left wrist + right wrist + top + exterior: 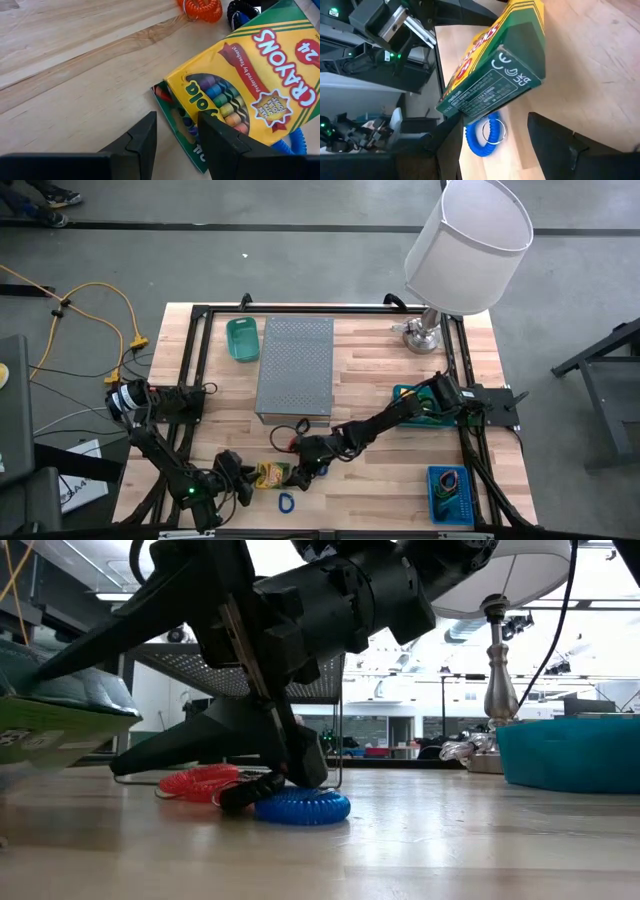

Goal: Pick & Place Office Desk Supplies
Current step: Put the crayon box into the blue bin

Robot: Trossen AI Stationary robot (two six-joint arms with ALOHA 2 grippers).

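A yellow-green crayon box is tilted above the table near the front edge, between my two grippers. My left gripper is at the box's left end; in the left wrist view one corner of the box reaches in beside one finger. My right gripper comes from the right, part open; its fingers stand on either side of the box's end and a blue coil that the box partly hides. A red coil lies behind the blue coil. My left gripper has one finger lying against or over the box's green long side; I cannot tell whether it touches, nor whether the other finger touches the opposite side. My right gripper has one finger close by the box's lower corner; whether they touch cannot be told.
A grey perforated box stands mid-table, with a green bin to its left. A lamp stands at the far right. A teal bin sits under my right arm, and a blue bin with small items at the front right.
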